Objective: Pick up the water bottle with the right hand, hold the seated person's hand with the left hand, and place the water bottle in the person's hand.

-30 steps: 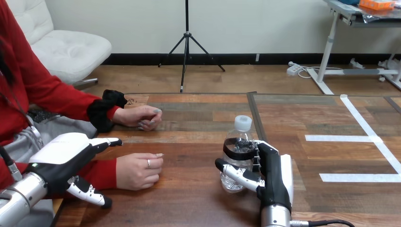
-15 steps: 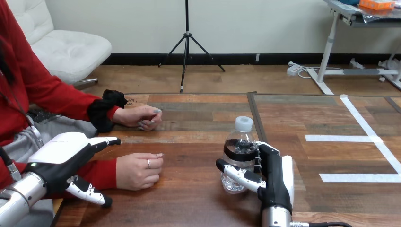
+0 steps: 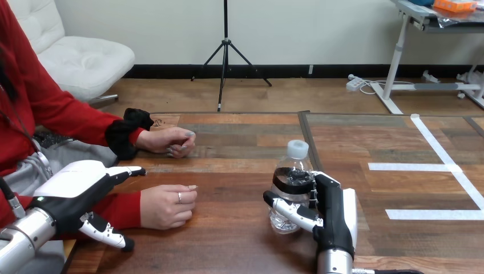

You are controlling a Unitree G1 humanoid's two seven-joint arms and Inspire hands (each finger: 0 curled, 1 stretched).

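A clear water bottle (image 3: 291,185) with a white cap and a dark label stands upright on the wooden table (image 3: 240,228), right of centre. My right hand (image 3: 334,214) is wrapped round its lower body, thumb across the front. At the left, my left hand (image 3: 77,191) hovers open over the person's forearm in a red sleeve, fingers straight and the thumb hanging down, not touching. The person's near hand (image 3: 167,205) rests as a loose fist on the table just right of my left hand. Farther back lies the person's other hand (image 3: 171,141), also loosely closed.
White tape lines (image 3: 439,165) mark the table's right part. A dark seam (image 3: 308,142) runs down the tabletop behind the bottle. Bare wood lies between the person's near hand and the bottle.
My right hand and the bottle have edged slightly to the right. My left hand and the person's hands have barely moved.
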